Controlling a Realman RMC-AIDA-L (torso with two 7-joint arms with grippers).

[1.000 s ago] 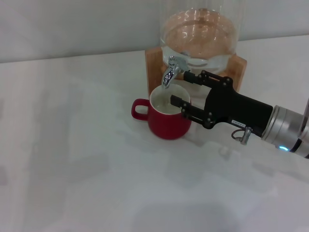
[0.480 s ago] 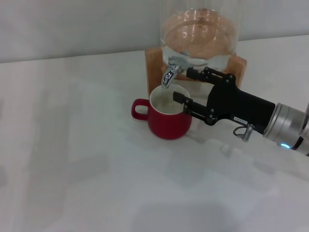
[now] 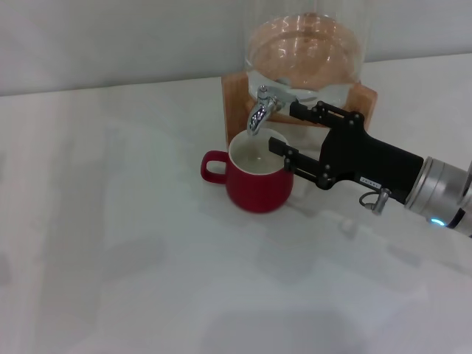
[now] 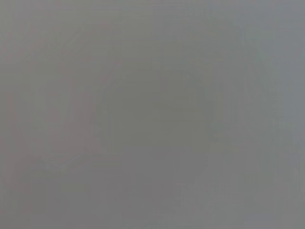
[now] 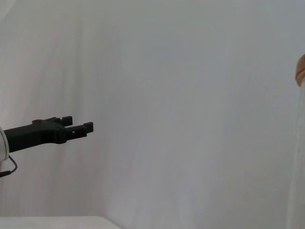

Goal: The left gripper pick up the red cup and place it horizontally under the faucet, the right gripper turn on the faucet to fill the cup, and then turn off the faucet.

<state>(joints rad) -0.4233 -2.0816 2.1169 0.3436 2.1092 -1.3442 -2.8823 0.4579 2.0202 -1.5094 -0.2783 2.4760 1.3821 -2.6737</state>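
Black two-jawed right pincer (image 3: 287, 130), small white label, silver-white wrist with blue light, thin looped cable.

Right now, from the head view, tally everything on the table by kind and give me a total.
Red cup: 1
Faucet: 1
Glass jar: 1
Wooden stand: 1
Total: 4
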